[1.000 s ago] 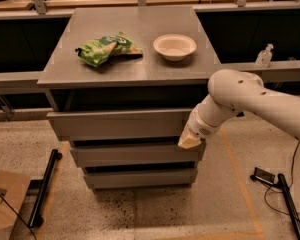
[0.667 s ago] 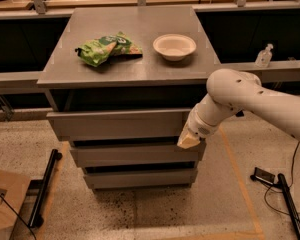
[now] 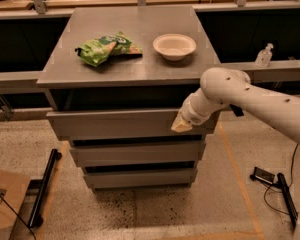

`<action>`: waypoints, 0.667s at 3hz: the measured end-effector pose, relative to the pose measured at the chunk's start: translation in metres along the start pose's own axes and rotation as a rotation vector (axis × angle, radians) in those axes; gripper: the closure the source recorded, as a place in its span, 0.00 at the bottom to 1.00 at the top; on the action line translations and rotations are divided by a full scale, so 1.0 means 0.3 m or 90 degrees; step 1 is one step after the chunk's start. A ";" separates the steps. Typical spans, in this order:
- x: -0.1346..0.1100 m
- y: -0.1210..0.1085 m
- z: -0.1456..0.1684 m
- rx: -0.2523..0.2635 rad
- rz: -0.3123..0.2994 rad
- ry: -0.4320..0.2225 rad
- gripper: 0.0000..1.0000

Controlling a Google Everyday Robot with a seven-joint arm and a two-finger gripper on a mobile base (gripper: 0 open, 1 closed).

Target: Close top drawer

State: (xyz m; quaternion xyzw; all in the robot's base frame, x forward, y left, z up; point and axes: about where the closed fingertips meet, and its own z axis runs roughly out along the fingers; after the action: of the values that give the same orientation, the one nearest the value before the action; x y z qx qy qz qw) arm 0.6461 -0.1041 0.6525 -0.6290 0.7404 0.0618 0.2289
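Cabinet with the top drawer (image 3: 115,124) pulled out, its front standing forward of the tabletop (image 3: 140,71) with a dark gap above it. Left on the tabletop lies a green snack bag (image 3: 107,48); to its right stands a shallow bowl (image 3: 174,46). At the right end of the drawer front sits the gripper (image 3: 181,125), apparently touching the panel, its fingers pressed together into one pale wedge. Probable risks: a push this far off centre may skew the drawer and bind it in its runners; the tip may slide off the panel's right edge or down into the gap above the next drawer; a hard closing may jolt the bowl.
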 end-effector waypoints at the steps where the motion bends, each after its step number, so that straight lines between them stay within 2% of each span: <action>1: -0.008 -0.062 0.026 0.027 -0.003 -0.012 1.00; 2: -0.010 -0.086 0.029 0.037 -0.002 -0.019 1.00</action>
State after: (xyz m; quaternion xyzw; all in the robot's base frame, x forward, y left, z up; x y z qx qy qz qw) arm 0.6734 -0.1031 0.6510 -0.6224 0.7374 0.0491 0.2578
